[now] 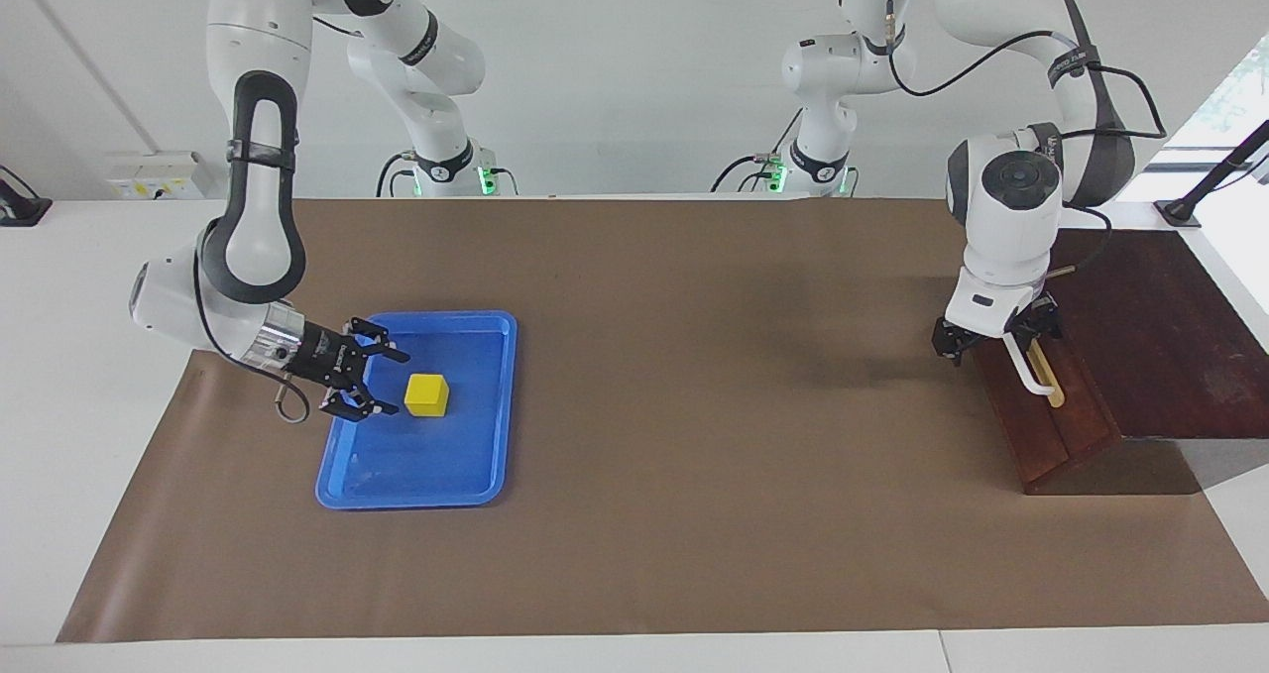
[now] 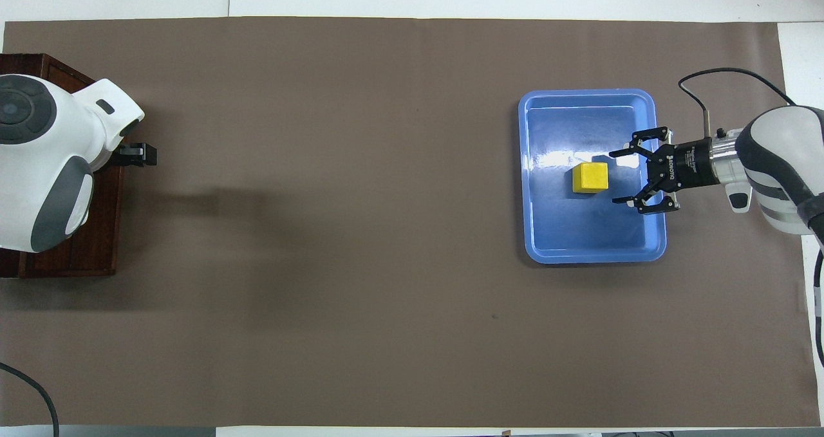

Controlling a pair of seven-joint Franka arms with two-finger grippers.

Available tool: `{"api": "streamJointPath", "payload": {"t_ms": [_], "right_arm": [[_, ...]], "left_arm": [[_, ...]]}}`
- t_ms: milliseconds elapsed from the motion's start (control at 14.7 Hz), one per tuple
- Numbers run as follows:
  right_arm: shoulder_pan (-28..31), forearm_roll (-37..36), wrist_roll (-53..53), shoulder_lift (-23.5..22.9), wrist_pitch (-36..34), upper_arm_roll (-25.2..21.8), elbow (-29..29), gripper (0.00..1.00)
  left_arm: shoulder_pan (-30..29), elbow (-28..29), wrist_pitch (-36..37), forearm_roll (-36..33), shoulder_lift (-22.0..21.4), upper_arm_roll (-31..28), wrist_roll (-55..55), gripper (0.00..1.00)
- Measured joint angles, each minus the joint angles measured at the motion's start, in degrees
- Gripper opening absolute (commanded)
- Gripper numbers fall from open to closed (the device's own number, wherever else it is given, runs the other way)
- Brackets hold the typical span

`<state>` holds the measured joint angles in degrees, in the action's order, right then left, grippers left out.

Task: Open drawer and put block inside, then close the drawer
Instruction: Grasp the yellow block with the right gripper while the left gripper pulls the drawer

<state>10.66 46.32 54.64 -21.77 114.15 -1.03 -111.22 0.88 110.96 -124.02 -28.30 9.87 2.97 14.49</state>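
My right claw point(image 1: 387, 383) is spread wide, low over the flat blue plastic tray point(image 1: 493, 407), slanting downward. The small bright yellow cube block point(image 1: 427, 394) sits in that tray just ahead of my fingertips, apart from them, in line with the gap; a straight push forward should bracket it. Nothing in the tray blocks that.

My left claw point(image 1: 991, 344) is at the white bar handle point(image 1: 1031, 371) of the dark reddish-brown wooden drawer point(image 1: 1057, 417), well apart from the tray at the left arm's end of the brown-covered counter point(image 1: 694, 376) (can't tell its finger state, or whether it touches the handle). Drawer looks unopened, so block placement waits on that pull.
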Motion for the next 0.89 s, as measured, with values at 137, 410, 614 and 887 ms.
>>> {"api": "streamJointPath", "payload": {"t_ms": [137,410,614,887], "right_arm": [[-0.38,1.23,-0.39,0.01,1.79,0.13,-1.04,0.92],[-1.69,3.10,-1.22,0.02,4.27,0.30,-3.33,0.92],[-1.85,3.30,-2.47,0.04,5.40,0.29,-4.71,0.92],[-1.84,3.32,-2.73,0.13,5.53,0.27,-4.96,0.83]], "left_arm": [[-0.03,-0.06,-1.24,-1.60,1.93,-0.03,0.01,1.00],[-0.45,-0.52,-2.65,-2.25,3.69,-0.16,0.02,1.00],[-0.27,-0.98,-3.06,-1.97,3.71,0.11,0.34,1.00],[1.91,-1.42,-3.16,0.08,3.71,0.35,2.88,1.00]]}}
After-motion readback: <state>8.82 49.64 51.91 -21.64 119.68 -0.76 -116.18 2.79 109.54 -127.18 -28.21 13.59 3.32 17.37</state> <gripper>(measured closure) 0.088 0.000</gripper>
